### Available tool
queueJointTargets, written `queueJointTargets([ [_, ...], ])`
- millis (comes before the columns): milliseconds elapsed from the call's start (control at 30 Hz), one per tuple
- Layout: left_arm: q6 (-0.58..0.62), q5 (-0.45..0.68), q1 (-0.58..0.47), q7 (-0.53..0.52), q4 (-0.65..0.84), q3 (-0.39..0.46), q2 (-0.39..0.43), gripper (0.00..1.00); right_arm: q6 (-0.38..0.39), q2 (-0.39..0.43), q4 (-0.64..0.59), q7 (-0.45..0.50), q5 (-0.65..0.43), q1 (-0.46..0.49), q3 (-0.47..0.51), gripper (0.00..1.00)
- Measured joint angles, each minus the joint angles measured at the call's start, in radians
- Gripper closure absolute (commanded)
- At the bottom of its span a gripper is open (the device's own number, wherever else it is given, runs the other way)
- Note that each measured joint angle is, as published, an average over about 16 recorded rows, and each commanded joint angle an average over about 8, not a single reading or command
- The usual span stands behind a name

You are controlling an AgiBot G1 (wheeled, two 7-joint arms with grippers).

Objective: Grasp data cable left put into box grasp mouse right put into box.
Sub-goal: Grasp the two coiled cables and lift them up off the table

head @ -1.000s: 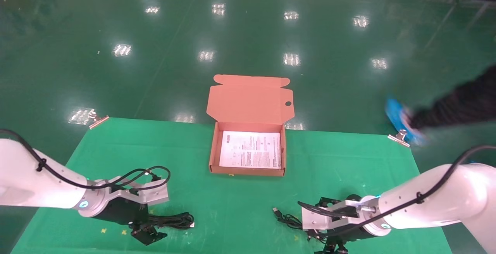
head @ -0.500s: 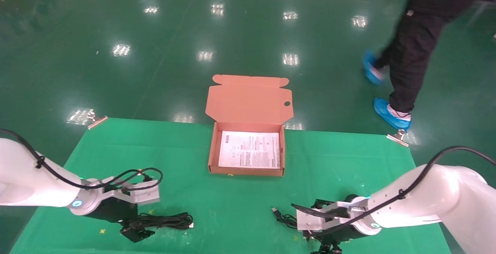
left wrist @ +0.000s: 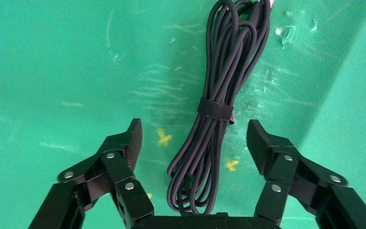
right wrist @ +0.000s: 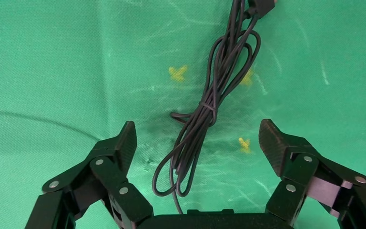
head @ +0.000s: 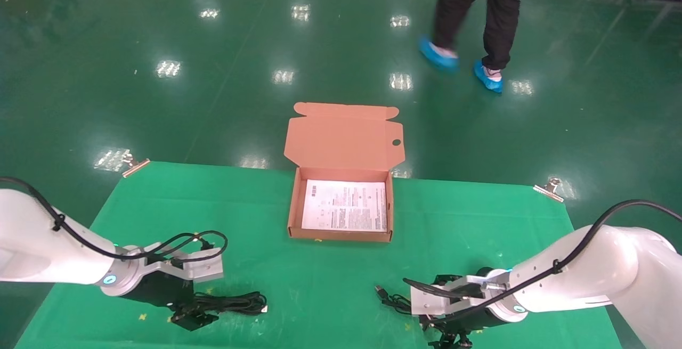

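Left gripper (left wrist: 193, 138): jaws spread wide, low over the green bench (head: 319, 279), with nothing pinched. The data cable (left wrist: 219, 107) lies flat on the bench between the two jaws, touching neither. It is a long flat coil bound at mid-length by a dark strap. Its long axis runs straight out from the jaw gap, the looped end nearest the gripper body and the connector end pointing away. In the head view the coil (head: 234, 303) stretches from the left gripper (head: 194, 318) toward the bench centre, ending in a small pale tip.

Right gripper (right wrist: 198, 138): jaws likewise spread wide and empty, low over the bench. A thin black cord (right wrist: 205, 117), loosely bundled and tied near its middle, lies between the jaws, its long axis running away from the gripper body. In the head view its USB plug (head: 379, 289) points toward the bench centre. The mouse body cannot be made out in any view.

The box (head: 341, 234) stands open, well beyond both grippers, lid flap raised at the far side. Its floor is a white printed sheet (head: 345, 205); the print is too small to read.
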Motion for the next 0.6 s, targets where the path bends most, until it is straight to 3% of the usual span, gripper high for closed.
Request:
queueJointTargets([
  [600, 0.009, -0.003, 0.003, -0.006, -0.011, -0.001, -0.002, 1.00, -0.001, 0.005, 0.010, 0.005, -0.003, 0.000, 0.000, 1.00],
])
